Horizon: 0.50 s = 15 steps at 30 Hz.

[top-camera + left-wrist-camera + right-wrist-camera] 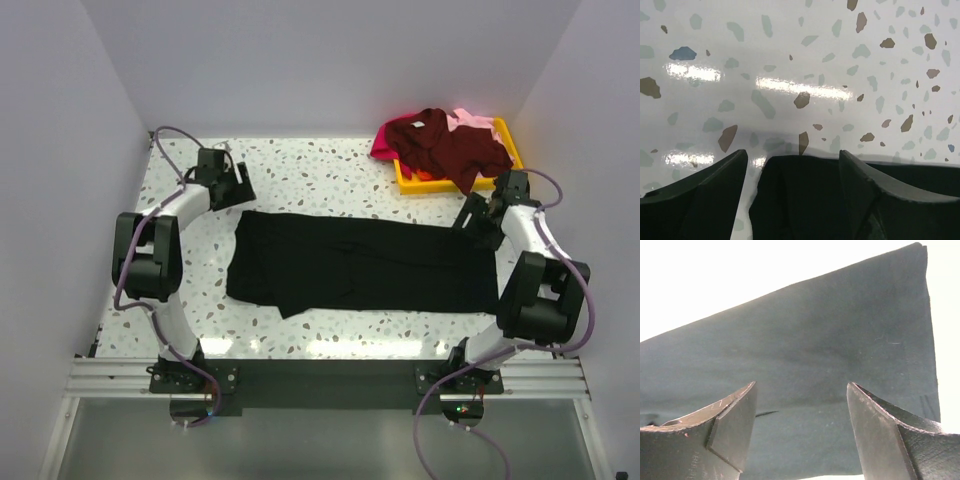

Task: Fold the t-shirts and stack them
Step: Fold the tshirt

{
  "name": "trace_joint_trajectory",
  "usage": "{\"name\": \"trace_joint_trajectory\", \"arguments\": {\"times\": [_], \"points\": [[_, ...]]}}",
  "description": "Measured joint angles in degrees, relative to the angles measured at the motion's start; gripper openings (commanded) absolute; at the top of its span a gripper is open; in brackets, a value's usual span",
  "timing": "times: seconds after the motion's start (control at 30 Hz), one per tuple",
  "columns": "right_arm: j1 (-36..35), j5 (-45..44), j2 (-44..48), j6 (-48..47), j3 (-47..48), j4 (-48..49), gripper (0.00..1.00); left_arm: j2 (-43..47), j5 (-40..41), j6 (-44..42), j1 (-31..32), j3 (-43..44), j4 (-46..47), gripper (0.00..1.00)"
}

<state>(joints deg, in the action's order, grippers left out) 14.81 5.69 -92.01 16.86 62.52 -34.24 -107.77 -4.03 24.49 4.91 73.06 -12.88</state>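
A large black t-shirt [360, 265] lies flat as a long band across the middle of the table. My left gripper [241, 193] stands open just above its far left corner. In the left wrist view the black cloth [805, 200] lies on the table between the spread fingers [720, 175], loose from them. My right gripper [472, 222] is open at the shirt's far right corner, and the right wrist view shows flat black cloth [815, 340] under the open jaws. A dark maroon t-shirt [450, 145], a magenta one [385, 148] and a pale pink one [472, 120] are heaped at the back right.
The heaped shirts sit on a yellow plastic tray [420, 186] in the back right corner, close behind my right arm. White walls close in the speckled table [330, 170] on three sides. Both arm bases stand at the near edge.
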Motion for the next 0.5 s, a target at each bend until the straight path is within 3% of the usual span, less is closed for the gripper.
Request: {"name": "trace_joint_trajectory", "arguments": {"times": [0.17, 0.4, 0.5], "points": [[-0.6, 0.0, 4.0, -0.6, 0.8, -0.2, 0.75, 2.9, 4.2, 1.1, 2.6, -1.2, -2.3, 0.87], [-4.4, -0.2, 1.9, -0.9, 0.5, -0.2, 0.75, 11.5, 5.0, 7.4, 16.5, -8.6, -2.9, 0.92], [-7.3, -0.4, -0.1, -0.9, 0.3, 0.2, 0.75, 13.0, 2.6, 10.5, 19.3, -12.7, -1.8, 0.93]]}}
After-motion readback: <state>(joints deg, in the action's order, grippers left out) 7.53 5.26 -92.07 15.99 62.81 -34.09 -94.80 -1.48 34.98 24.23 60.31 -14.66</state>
